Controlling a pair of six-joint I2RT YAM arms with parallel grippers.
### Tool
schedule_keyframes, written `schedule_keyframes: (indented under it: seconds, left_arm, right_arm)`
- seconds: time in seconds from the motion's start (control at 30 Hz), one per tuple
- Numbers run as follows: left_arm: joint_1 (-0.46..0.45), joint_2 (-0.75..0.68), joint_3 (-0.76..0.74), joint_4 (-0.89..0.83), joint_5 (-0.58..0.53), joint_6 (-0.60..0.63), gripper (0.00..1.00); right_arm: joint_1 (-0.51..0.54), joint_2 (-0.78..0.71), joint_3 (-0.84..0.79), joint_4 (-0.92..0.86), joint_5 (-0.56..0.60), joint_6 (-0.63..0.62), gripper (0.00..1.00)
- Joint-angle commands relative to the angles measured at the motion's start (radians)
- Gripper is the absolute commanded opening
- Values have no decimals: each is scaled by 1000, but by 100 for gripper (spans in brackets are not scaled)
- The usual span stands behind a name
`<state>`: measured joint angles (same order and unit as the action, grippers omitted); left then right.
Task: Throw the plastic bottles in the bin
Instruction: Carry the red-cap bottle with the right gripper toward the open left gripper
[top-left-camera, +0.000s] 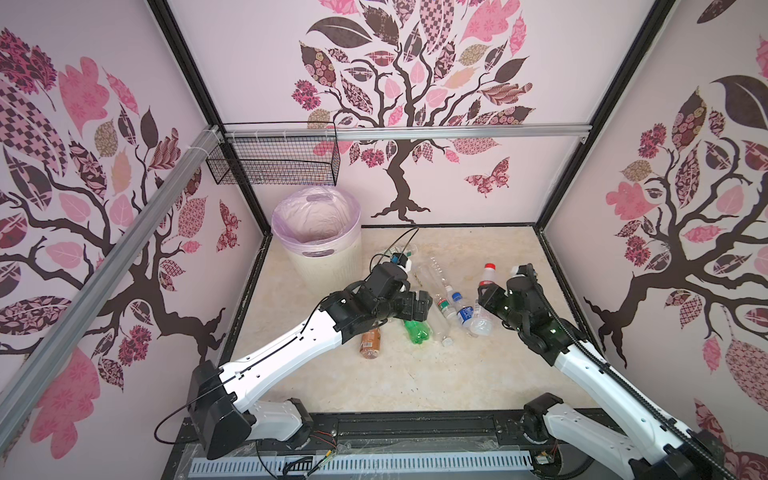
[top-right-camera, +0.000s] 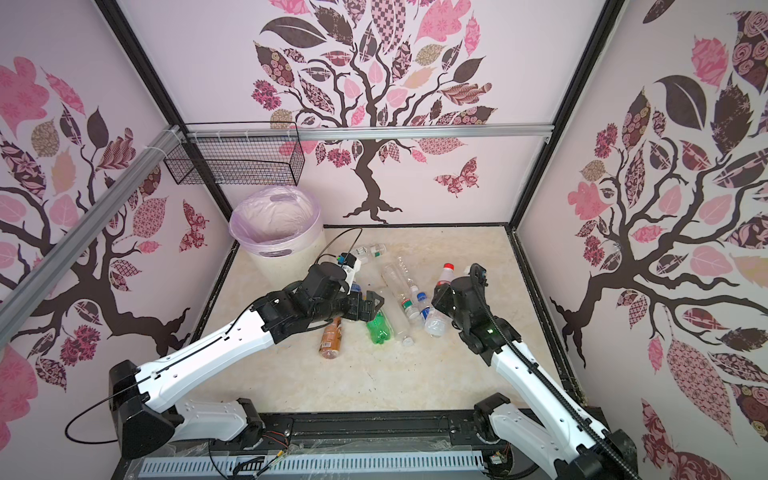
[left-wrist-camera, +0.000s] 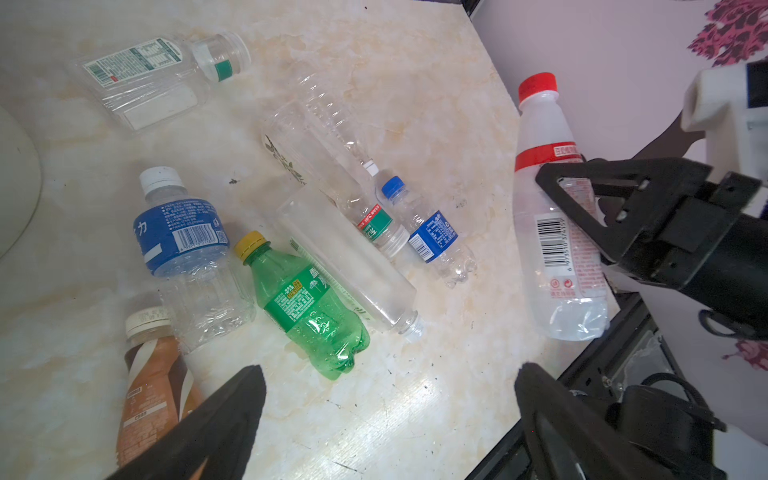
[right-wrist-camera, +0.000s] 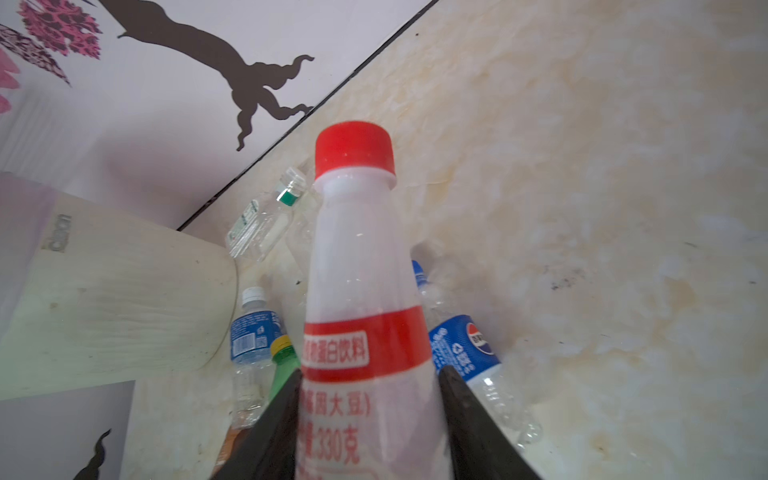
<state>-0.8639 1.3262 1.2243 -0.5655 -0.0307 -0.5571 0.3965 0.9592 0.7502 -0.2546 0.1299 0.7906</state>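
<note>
My right gripper (right-wrist-camera: 370, 372) is shut on a milky white bottle with a red cap and red band (right-wrist-camera: 361, 270), holding it upright above the table by the right wall (top-left-camera: 489, 274). My left gripper (left-wrist-camera: 390, 370) stands wide open with nothing in it, hovering over the pile (top-left-camera: 419, 305). Below it lie a green bottle (left-wrist-camera: 307, 307), a blue-labelled bottle (left-wrist-camera: 183, 241), a brown-wrapped one (left-wrist-camera: 153, 374), a small blue-capped bottle (left-wrist-camera: 432, 232) and several clear ones. The cream ribbed bin (top-left-camera: 328, 266) with its lilac bag stands in the back left corner.
A black wire basket (top-left-camera: 274, 160) hangs from the aluminium rail above the bin. One clear bottle with a green band (left-wrist-camera: 153, 79) lies apart near the bin's foot. Patterned walls close the table on three sides, and a black frame runs along its right edge (left-wrist-camera: 615, 357).
</note>
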Motion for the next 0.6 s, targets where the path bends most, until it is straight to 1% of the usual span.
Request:
schedule_keyframes:
  seconds: [0.0, 0.1, 0.17, 0.33, 0.47, 0.57]
  left_arm:
    - [18, -23, -39, 22, 50, -56, 98]
    - [35, -22, -53, 20, 65, -103, 98]
    - [42, -27, -76, 62, 97, -130, 98]
    - [55, -22, -118, 178, 178, -203, 98]
    - [55, -19, -129, 267, 236, -252, 98]
    - [55, -19, -135, 304, 253, -272, 98]
  right_arm:
    - [1, 70, 64, 110, -126, 19, 51]
    - [22, 125, 112, 132, -141, 13, 51]
    - [39, 148, 129, 164, -153, 25, 51]
    - [87, 161, 136, 244, -152, 59, 51]
    - [103, 170, 138, 300, -182, 88, 50]
    - [116, 173, 142, 332, -174, 89, 50]
